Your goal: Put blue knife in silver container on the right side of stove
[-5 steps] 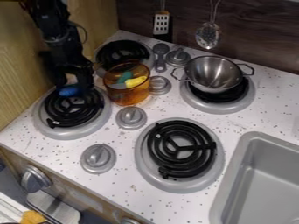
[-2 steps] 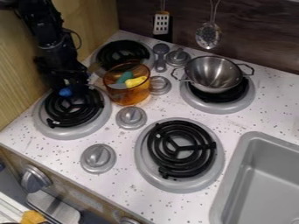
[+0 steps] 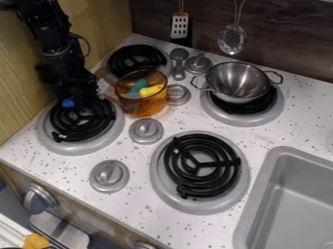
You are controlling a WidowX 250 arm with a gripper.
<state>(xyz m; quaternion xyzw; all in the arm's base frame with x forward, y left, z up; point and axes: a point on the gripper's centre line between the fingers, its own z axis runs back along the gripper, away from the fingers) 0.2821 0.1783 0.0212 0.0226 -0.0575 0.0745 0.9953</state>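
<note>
Black robot gripper [image 3: 77, 95] hangs low at the black coil burner [image 3: 75, 138] on the left; if it is spread or closed, I cannot tell. On the right, the round silver metal container [image 3: 235, 96] with two handles waits without the knife. Small blue piece [image 3: 68, 103], probably the knife, is at the gripper's lower end, so carrying and releasing are left.

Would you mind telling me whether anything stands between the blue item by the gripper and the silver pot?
Yes, the orange jar, with yellow and green items inside, stands between the blue item and the silver pot, with a low gray knob just beyond it.
</note>
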